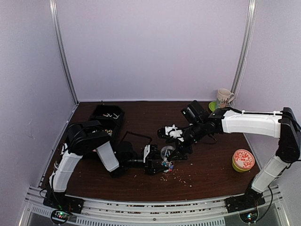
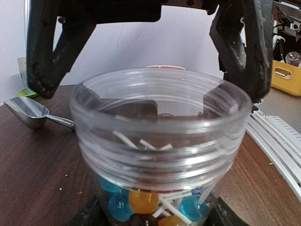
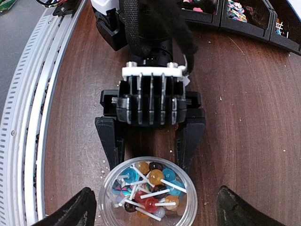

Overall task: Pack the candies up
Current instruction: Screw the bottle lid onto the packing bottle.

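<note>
A clear plastic jar (image 1: 167,152) stands open on the brown table, partly filled with candies (image 3: 150,186): small blue, orange, red and brown sweets on white sticks. My left gripper (image 1: 159,163) is shut on the jar's lower body; its fingers (image 3: 111,141) clamp the jar from both sides. In the left wrist view the jar (image 2: 160,122) fills the frame, with candies (image 2: 141,200) at its bottom and the left gripper (image 2: 155,217) low around it. My right gripper (image 3: 157,209) hangs open and empty just above the jar's mouth, its fingers (image 2: 242,52) straddling the rim.
A metal scoop (image 2: 29,113) lies on the table beyond the jar. Black trays (image 3: 244,14) of candies sit behind the left arm. A black bin (image 1: 108,115) is at the back left, a mug (image 1: 225,98) back right, a green-and-orange lidded tub (image 1: 243,160) at right. Pale crumbs (image 1: 181,176) dot the front.
</note>
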### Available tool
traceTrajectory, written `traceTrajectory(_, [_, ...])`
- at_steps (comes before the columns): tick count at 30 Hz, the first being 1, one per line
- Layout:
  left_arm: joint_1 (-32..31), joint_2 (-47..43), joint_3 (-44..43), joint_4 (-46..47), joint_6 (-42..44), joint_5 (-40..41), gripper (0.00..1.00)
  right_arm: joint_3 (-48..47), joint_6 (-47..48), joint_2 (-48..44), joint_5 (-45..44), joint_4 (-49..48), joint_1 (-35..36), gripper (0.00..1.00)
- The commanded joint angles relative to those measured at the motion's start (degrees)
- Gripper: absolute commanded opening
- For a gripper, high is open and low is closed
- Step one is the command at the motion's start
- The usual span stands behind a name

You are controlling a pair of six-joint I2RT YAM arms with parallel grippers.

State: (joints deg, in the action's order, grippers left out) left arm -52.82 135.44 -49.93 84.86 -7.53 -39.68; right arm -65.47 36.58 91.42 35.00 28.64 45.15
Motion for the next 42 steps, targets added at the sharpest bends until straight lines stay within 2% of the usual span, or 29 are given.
traceTrajectory(1, [0.25,1.90,0.10,-2.68,0.37,-0.18,0.45,0.14,-1.71,0.54,-1.62,-0.74,0.34,0.84])
traceTrajectory(12, [0.26,1.60,0.53,-2.68,0.49,2.49,0.45,0.27,-3.66,0.64,-1.95,-0.92,0.38,0.73])
traceTrajectory(19, [0.27,1.39,1.06,-2.75,0.26,9.27,0.46,1.36,-7.84,-0.11,-3.36,-3.72,0.52,0.68])
traceTrajectory(32, [0.26,0.38,1.32,-5.40,0.55,17.44,0.46,1.37,-21.93,1.43,-14.37,-8.88,1.98,0.66])
traceTrajectory(36, [0.26,0.33,1.50,-5.49,0.67,18.24,0.46,0.62,-24.34,1.84,-17.46,-8.50,2.73,0.69])
traceTrajectory(42, [0.26,0.43,1.67,-5.24,0.98,16.78,0.46,0.06,-22.58,0.05,-16.20,-6.80,2.69,0.85])
